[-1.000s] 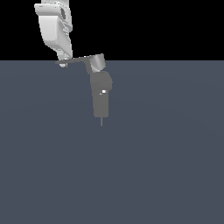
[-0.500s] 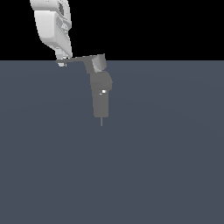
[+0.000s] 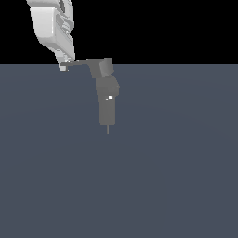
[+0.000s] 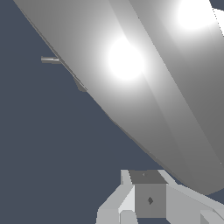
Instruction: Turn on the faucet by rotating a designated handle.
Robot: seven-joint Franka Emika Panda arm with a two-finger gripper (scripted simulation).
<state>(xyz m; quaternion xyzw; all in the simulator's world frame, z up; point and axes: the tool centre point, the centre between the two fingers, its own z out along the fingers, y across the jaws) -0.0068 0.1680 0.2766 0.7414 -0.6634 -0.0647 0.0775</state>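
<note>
A flat slate-blue tabletop (image 3: 176, 176) fills the lower part of the exterior view beneath a plain black background. The end effector (image 3: 63, 66) hangs from the glossy white arm (image 3: 51, 28) at the upper part of the exterior view's left, its tip right at the outer end of the handle (image 3: 83, 62); whether the tip touches the bar or sits just beside it cannot be told, and neither view shows how far apart the fingers stand, so its opening cannot be judged. The handle is a thin flat grey bar lying almost level, running from that tip toward the exterior view's right into the angled top block of the faucet (image 3: 107, 100). The faucet is a small matte grey body of stacked blocks standing upright near the middle of the view, with a tiny white glint on its mid section and a thin pin at its lower end. In the wrist view a broad grey surface (image 4: 144, 78) with two bright highlights crosses most of the picture, too close to identify, and pale blocky parts (image 4: 148, 199) show at one edge over the dark tabletop.
</note>
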